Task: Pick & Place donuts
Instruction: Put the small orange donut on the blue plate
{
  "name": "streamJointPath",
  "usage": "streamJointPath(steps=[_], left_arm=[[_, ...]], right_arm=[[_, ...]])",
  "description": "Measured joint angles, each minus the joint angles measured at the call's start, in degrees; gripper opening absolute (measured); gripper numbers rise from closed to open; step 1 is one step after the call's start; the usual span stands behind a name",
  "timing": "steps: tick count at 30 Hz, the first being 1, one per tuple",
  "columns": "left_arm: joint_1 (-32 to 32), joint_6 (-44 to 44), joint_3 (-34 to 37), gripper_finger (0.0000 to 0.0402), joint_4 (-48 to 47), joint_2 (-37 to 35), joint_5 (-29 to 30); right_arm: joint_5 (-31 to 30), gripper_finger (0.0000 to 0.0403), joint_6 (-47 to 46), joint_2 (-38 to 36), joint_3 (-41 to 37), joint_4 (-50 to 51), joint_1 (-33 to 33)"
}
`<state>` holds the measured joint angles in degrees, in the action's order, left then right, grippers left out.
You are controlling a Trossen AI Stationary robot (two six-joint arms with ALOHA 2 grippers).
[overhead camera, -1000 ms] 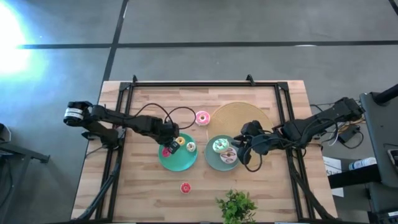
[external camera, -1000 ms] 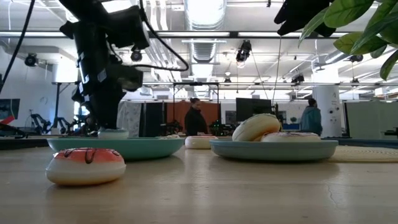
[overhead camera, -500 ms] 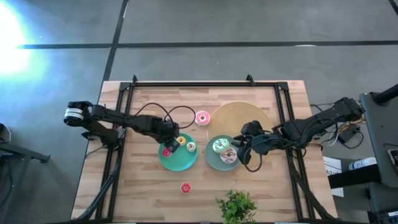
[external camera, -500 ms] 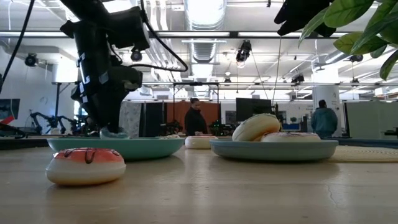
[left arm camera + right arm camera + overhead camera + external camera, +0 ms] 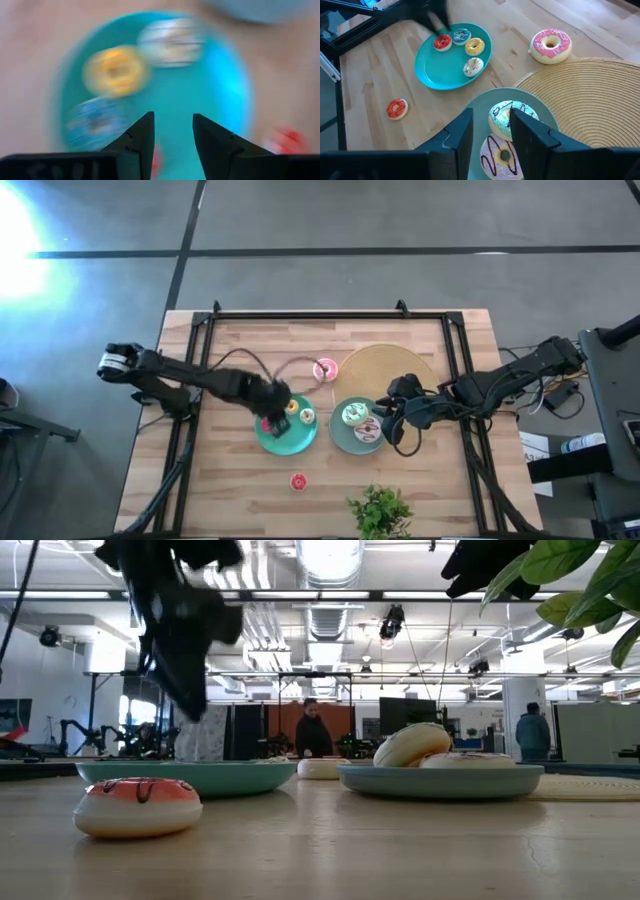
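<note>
Four tiny donuts (image 5: 457, 46) lie on one plate, green (image 5: 509, 116) and white (image 5: 502, 156) on another; pink (image 5: 550, 45) and orange (image 5: 397, 108) on the desk.

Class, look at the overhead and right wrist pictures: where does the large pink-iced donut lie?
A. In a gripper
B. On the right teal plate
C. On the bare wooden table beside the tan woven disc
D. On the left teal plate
C: the pink-iced donut sits on bare wood beside the tan woven disc, on neither plate.

The left arm is stretched from the desk's left edge toward its middle, its left gripper (image 5: 172, 137) pointed downward with fingers (image 5: 140, 142) parted, while the right arm is reached in from the right, its right gripper (image 5: 490, 131) likewise held apart.
</note>
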<state>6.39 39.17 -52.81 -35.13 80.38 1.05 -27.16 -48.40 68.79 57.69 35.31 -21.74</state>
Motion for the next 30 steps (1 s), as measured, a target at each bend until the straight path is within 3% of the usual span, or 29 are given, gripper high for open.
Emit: streamJointPath(steps=[3,6,11,17,23,30], left_arm=[[7.4,-9.7,-0.6,0.0108,7.7,0.2,-2.2],[14.8,-17.0,-0.5,0.0108,10.2,1.9,1.3],[21.6,-15.9,-0.7,0.0108,14.8,7.6,3.2],[26.2,-17.8,-8.3,0.0108,18.6,17.3,3.5],[29.8,-22.6,-18.4,0.0108,11.5,26.5,6.8],[29.6,-17.3,-17.7,0.0107,10.0,26.9,14.5]], right_arm=[[0.0,0.0121,0.3,0.0,0.0,0.0,0.0],[0.1,0.0123,0.4,0.0,0.0,0.1,0.0],[1.7,0.0122,0.9,0.0,0.0,0.5,0.0],[3.8,0.0122,2.1,0.0,-0.1,1.2,0.0],[4.9,0.0121,1.9,0.0,-0.1,2.0,0.0],[4.9,0.0121,2.4,0.0,-0.2,2.2,0.0]])
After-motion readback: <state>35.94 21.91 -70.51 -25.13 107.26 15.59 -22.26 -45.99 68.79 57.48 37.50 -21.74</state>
